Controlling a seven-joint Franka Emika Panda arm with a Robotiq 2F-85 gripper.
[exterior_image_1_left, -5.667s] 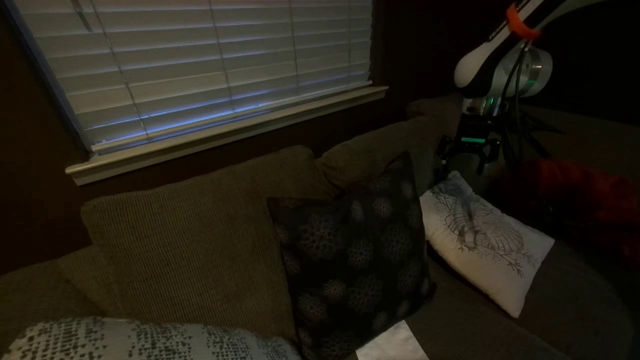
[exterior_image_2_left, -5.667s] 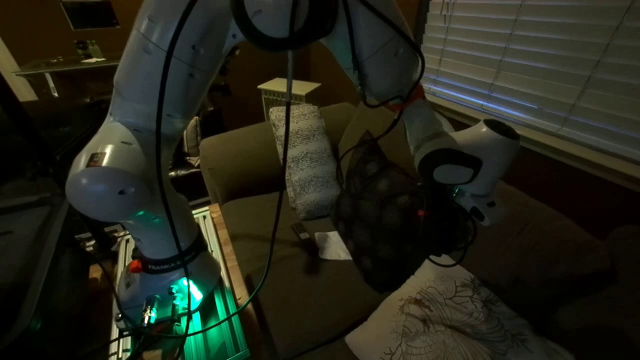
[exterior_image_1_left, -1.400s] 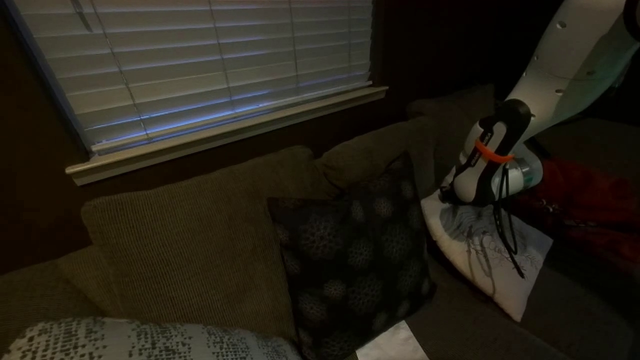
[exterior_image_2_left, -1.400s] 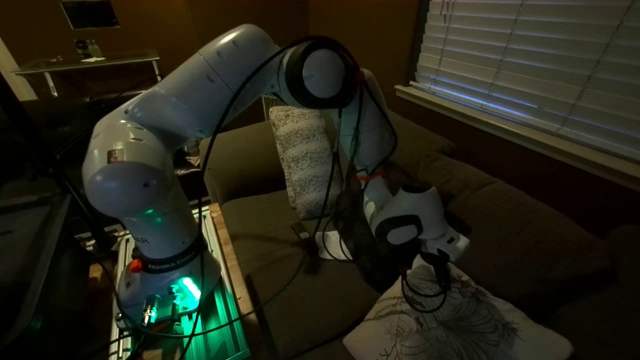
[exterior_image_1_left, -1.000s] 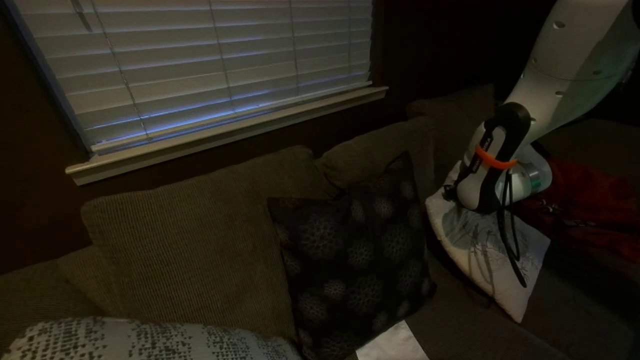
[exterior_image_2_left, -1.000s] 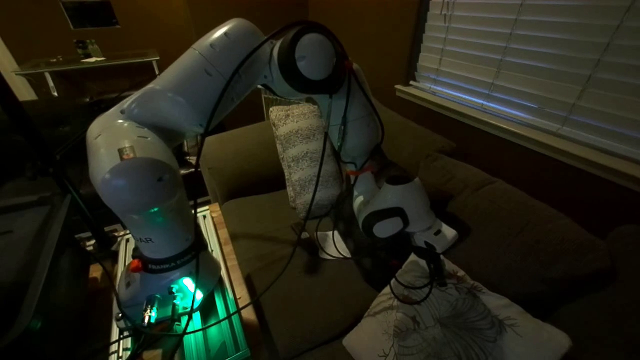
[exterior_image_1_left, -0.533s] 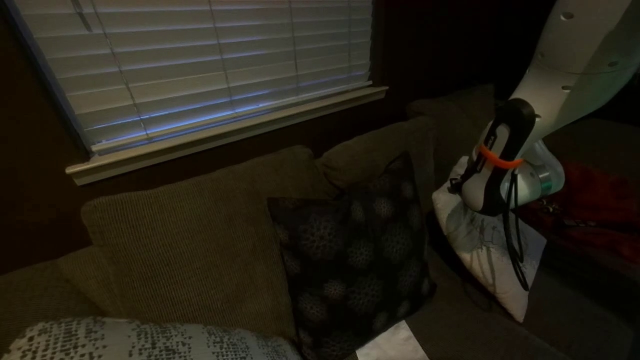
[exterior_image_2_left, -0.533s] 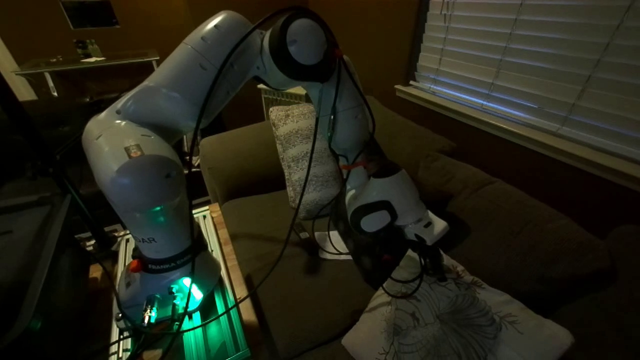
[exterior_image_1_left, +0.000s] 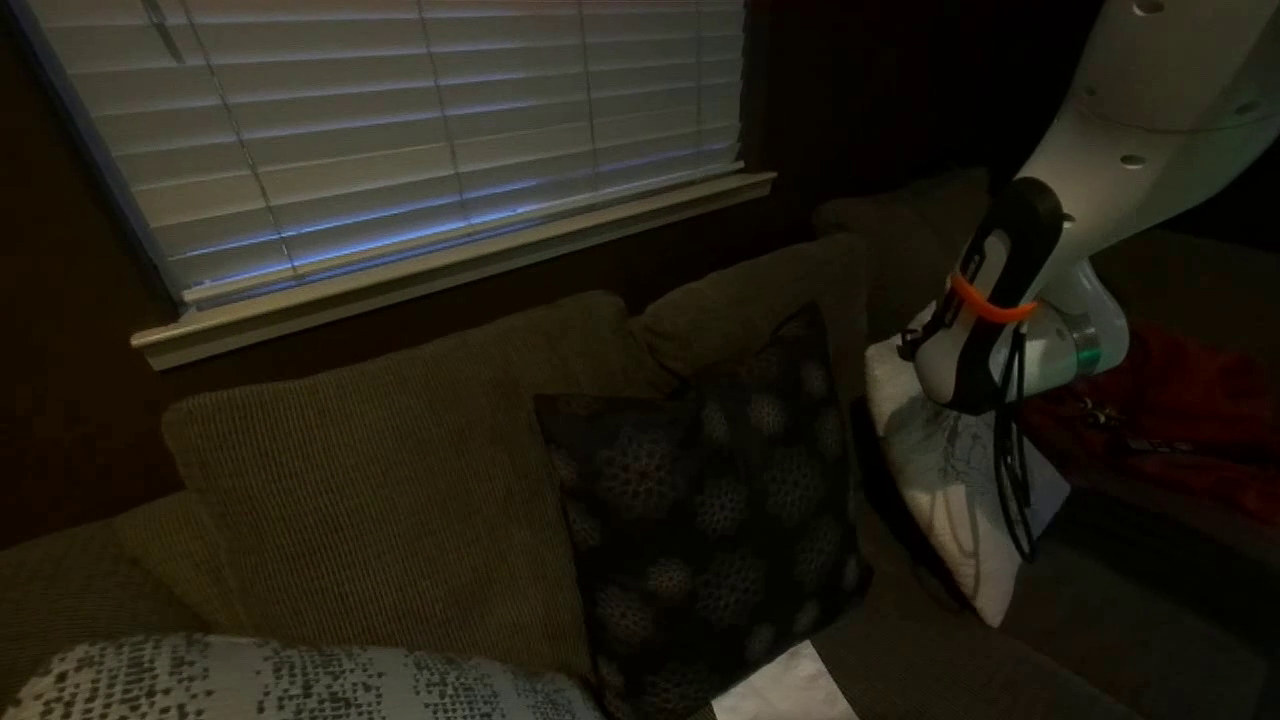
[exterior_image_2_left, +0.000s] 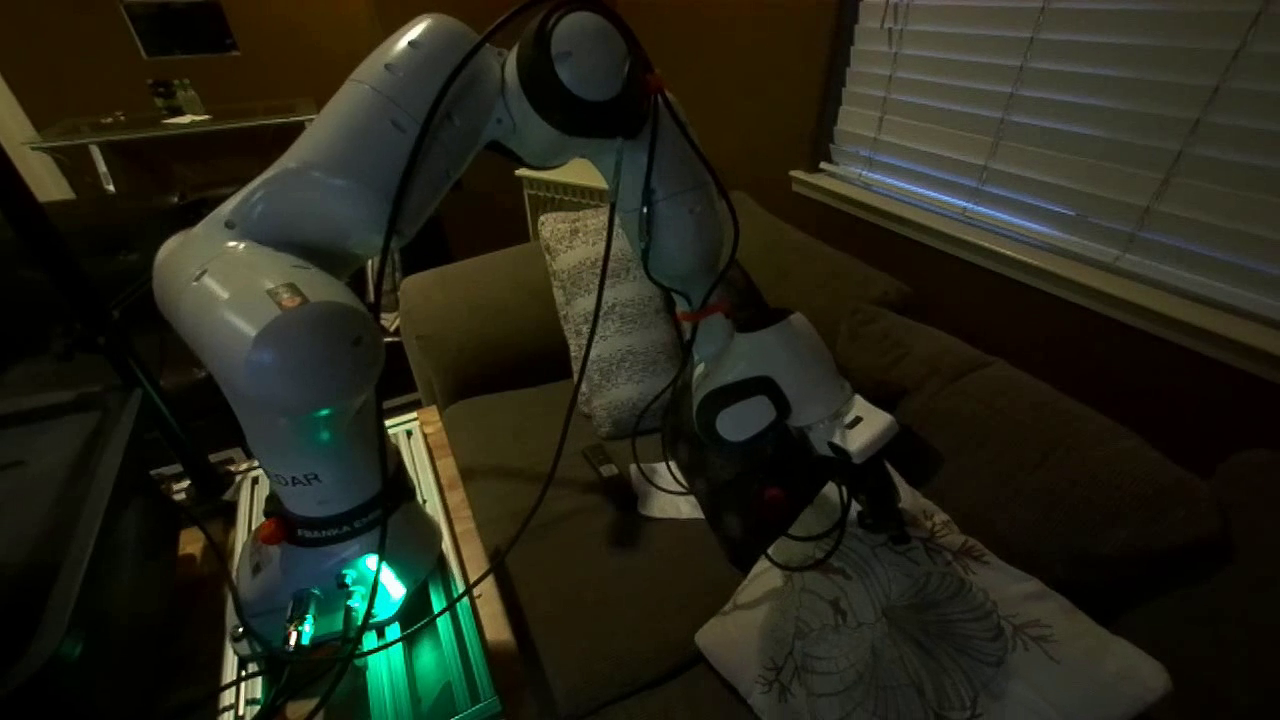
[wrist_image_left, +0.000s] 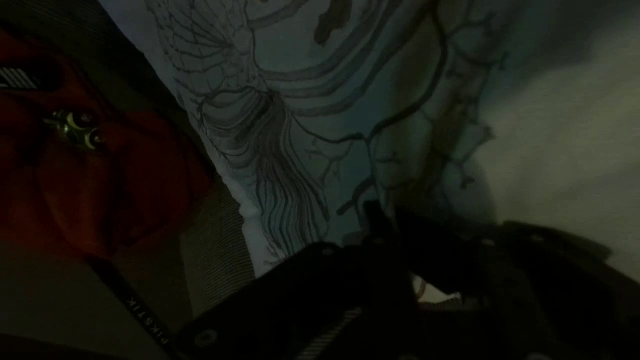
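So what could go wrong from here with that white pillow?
The end effector looks to be pinching only a little fabric of the white seashell-print pillow, so the pillow might slip free. The looped black cable hanging low in front of it could snag. And the dark medallion-print pillow leans close by, so a sideways swing might knock it over.

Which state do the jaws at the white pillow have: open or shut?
Shut, apparently pinching the white pillow: the wrist view shows the dark fingers together against its cloth.
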